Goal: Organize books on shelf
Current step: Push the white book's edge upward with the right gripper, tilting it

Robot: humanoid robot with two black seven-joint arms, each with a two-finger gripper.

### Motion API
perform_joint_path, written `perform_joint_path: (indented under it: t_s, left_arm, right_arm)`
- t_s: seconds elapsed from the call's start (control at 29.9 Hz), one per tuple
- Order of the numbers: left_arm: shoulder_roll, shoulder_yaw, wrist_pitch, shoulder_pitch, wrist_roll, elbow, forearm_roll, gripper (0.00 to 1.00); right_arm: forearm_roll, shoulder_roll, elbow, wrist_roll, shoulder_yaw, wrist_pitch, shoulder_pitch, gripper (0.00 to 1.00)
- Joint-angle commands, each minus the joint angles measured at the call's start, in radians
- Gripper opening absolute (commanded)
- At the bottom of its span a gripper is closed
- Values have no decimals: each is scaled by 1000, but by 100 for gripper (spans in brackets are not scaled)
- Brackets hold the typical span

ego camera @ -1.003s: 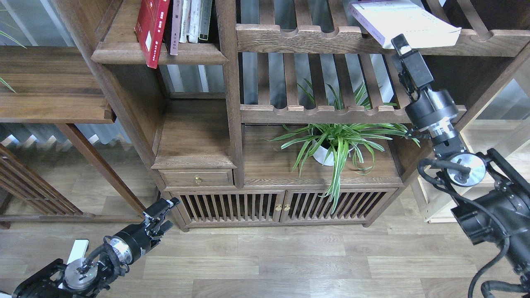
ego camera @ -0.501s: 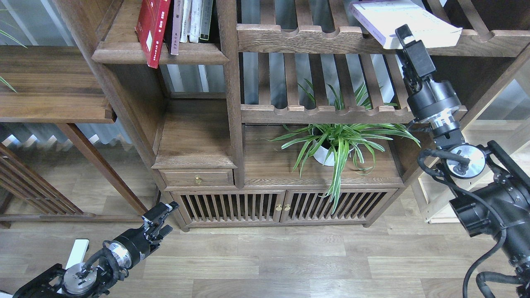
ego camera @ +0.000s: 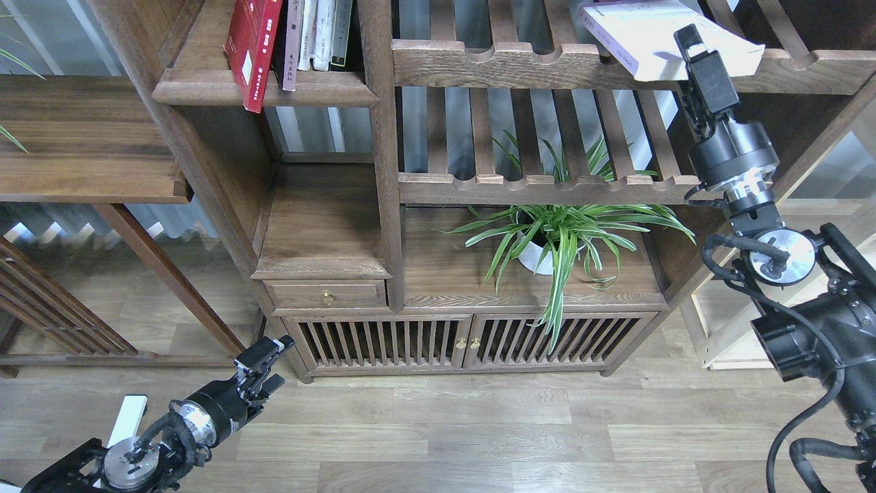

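Right gripper (ego camera: 690, 46), 1 o'clock, fingers against white-lavender book (ego camera: 657, 34) on slatted shelf (ego camera: 520, 63); grasp unclear. Left gripper (ego camera: 268, 359), 7 o'clock, jaws parted, holding nothing.

A bright red book (ego camera: 250, 48) stands upper left on a dark-brown shelf (ego camera: 267, 89), a white-lavender book (ego camera: 657, 34) lies upper right, and green-and-white striped leaves (ego camera: 568, 233) fill the centre.

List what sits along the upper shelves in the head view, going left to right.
Bright red book → thin pale-spined books → bookcase upright post → scalloped slatted rail → thick white-lavender book → right gripper.
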Motion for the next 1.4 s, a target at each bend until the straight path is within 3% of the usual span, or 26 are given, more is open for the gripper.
perform_joint_path:
  t_s: [0.0,0.13,0.27,0.57,0.74,0.97,1.04,1.37]
  left_arm:
    - [2,0,0,1,0,0,0,99]
    - [2,0,0,9,0,0,-1,99]
    - [8,0,0,14,0,0,-1,99]
    - [8,0,0,14,0,0,-1,99]
    - [8,0,0,12,0,0,-1,99]
    - [7,0,0,14,0,0,-1,99]
    - [7,0,0,12,0,0,-1,99]
    - [2,0,0,14,0,5,0,99]
  right_arm:
    - [-4,-2,-4,-2,-6,-10,3,99]
    - [-4,-2,-4,-2,-2,-27,12,92]
    - [-4,-5,-4,3,11,-28,23,61]
    - [-27,26,-3,6,0,-22,26,22]
    - [-41,24,-3,1,-3,-19,26,20]
    - [-41,17,8,5,14,24,15,5]
    - [-37,17,8,11,20,74,11,5]
    - [-21,98,42,12,216,75,-162,5]
